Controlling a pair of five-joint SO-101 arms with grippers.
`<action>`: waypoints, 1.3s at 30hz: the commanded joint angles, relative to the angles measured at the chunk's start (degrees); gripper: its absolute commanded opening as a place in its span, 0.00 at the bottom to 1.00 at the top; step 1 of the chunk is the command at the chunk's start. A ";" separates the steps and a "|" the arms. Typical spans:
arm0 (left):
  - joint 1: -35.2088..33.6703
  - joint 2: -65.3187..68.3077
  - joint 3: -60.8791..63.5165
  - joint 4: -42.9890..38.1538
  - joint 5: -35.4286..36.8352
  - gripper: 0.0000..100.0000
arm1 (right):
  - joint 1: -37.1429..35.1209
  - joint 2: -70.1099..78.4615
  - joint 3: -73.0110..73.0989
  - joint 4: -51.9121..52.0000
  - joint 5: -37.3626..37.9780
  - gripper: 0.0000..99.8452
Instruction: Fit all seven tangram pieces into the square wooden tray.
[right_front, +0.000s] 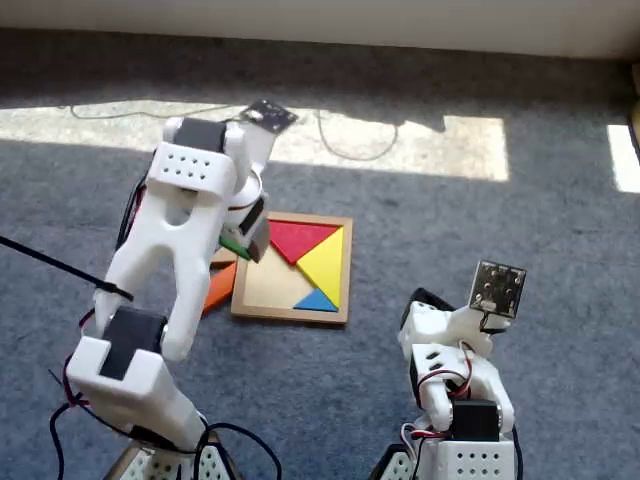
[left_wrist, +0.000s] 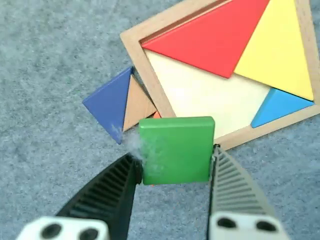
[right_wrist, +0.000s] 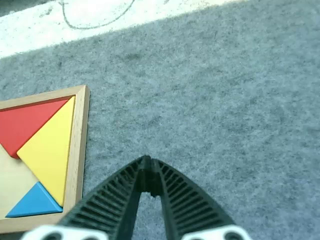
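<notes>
Left gripper (left_wrist: 175, 156) is pinching the green square piece (left_wrist: 176, 149) by two opposite flat edges at the wooden tray (left_wrist: 134, 44) rim. The piece is probably light, rigid and smooth-sided, so a centred grip suits it. Right gripper (right_wrist: 149, 174) is sitting closed and empty over the carpet (right_wrist: 225, 100).

Tray (right_front: 291, 314) holds red triangle (left_wrist: 210, 35) far, yellow triangle (left_wrist: 280, 55) right, light-blue triangle (left_wrist: 277, 105) near-right, all flat. Green square (left_wrist: 176, 150) clamped in left gripper (left_wrist: 175, 156) at tray's left edge. Dark-blue triangle (left_wrist: 110, 102) and orange piece (right_front: 218, 285) lie left of tray.

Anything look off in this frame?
Nothing damaged. The red piece, yellow piece and light blue piece lie flat in the tray. Left pincer holds the green square; a whitish smudge shows at its edge, cause unclear.
</notes>
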 joint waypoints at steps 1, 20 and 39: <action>4.00 -10.86 15.25 -10.73 -0.70 0.12 | 0.66 -0.84 6.81 0.04 0.70 0.00; 10.15 -5.23 28.00 -29.63 -4.66 0.22 | 0.66 -0.84 6.81 0.04 0.70 0.00; 4.79 -13.41 23.08 -23.03 -0.26 0.29 | 0.66 -0.84 6.81 0.04 0.70 0.00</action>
